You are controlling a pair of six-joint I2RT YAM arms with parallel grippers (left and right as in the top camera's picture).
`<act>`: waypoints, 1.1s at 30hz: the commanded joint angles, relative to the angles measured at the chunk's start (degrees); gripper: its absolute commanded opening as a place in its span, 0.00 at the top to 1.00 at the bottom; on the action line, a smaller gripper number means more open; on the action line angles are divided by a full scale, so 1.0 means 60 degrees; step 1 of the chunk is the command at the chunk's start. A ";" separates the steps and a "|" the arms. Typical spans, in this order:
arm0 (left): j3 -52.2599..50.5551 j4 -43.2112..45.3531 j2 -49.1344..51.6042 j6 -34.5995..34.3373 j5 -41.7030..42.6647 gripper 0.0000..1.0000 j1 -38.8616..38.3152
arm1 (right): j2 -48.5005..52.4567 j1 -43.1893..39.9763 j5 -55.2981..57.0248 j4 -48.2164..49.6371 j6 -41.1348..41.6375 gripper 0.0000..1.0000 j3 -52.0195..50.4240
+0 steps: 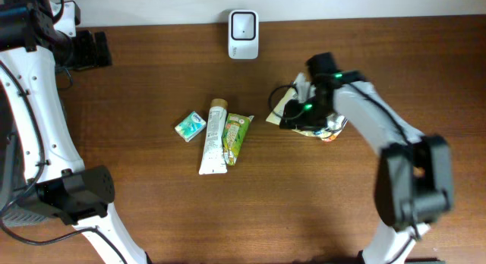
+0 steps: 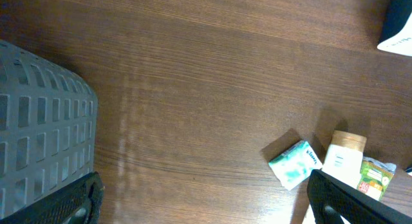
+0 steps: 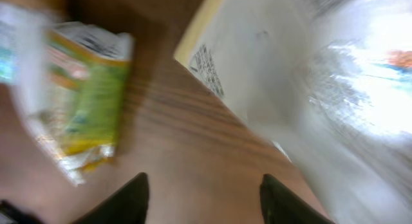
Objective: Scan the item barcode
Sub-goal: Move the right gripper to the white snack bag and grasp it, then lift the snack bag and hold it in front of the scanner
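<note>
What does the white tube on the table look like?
The tube is long and white with a tan cap and some green print. It looks like soft plastic. It lies flat on the table, cap toward the far edge. A green packet lies against its right side. Nothing holds it.

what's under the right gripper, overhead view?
A pale packet with a printed barcode. The right gripper covers most of it, so any further item is hidden.

left arm (image 1: 34, 105) upright along the left edge, left claw (image 2: 207, 201) spread fully wide, right arm (image 1: 372, 120) bent at elbow, reaching inward toward centre, right claw (image 3: 205, 198) pointing down, fingers (image 3: 132, 198) parted, wrist view blurred
</note>
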 commanded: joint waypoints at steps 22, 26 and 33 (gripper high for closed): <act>0.0160 0.0018 -0.0040 0.0117 0.0098 0.01 0.0058 | 0.1020 -0.2302 -0.1996 0.2761 0.0189 0.51 -0.1996; 0.0160 0.0018 -0.0040 0.0117 0.0098 0.01 0.0058 | 0.1013 -0.2302 -0.2040 0.2798 0.0189 0.73 -0.1993; 0.0160 0.0018 -0.0040 0.0117 0.0098 0.01 0.0058 | 0.0259 -0.2306 -0.3424 0.1235 -0.1672 0.96 -0.0546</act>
